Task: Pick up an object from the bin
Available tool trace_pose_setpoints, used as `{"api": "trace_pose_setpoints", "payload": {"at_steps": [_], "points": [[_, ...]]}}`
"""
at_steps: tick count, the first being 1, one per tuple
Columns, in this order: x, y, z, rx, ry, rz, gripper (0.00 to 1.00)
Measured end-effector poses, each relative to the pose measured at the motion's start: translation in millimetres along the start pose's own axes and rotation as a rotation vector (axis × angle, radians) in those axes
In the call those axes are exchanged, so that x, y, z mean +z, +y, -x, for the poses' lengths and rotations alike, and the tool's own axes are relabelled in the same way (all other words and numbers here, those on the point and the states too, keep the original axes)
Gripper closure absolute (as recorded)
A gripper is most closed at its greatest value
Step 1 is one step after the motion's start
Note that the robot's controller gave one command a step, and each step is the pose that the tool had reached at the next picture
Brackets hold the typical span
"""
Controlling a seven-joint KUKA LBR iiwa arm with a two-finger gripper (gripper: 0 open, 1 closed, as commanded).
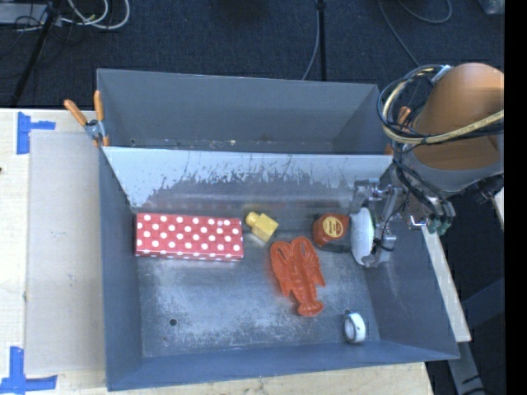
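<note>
my claw [370,252] hangs at three o'clock in the bin [247,344], just beside a round red disc [330,229] with a yellow face. red lobster [298,275] mid-bin, white ring [354,327] at five, and dotted red box [189,236] at nine.

The wrist carries a rounded orange cover [463,109] ringed by looped black and yellow cables [402,105], below which sits a silver-grey metal claw [372,245] with a whitish front part.
</note>
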State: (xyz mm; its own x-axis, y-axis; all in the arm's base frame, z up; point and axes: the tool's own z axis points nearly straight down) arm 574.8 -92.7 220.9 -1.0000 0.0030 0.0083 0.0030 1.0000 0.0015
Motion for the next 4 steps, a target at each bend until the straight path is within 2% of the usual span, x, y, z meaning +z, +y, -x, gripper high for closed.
{"api": "trace_pose_setpoints", "payload": {"at_steps": [1,2,3,4], "points": [[-5,0,1.1,-0.002,-0.007,-0.001,0.0],[41,10,10.7,-0.044,-0.012,-0.002,0.0],[69,23,17.7,-0.07,0.003,0.001,0.0],[104,32,27.4,-0.103,-0.017,-0.003,0.0]]}}
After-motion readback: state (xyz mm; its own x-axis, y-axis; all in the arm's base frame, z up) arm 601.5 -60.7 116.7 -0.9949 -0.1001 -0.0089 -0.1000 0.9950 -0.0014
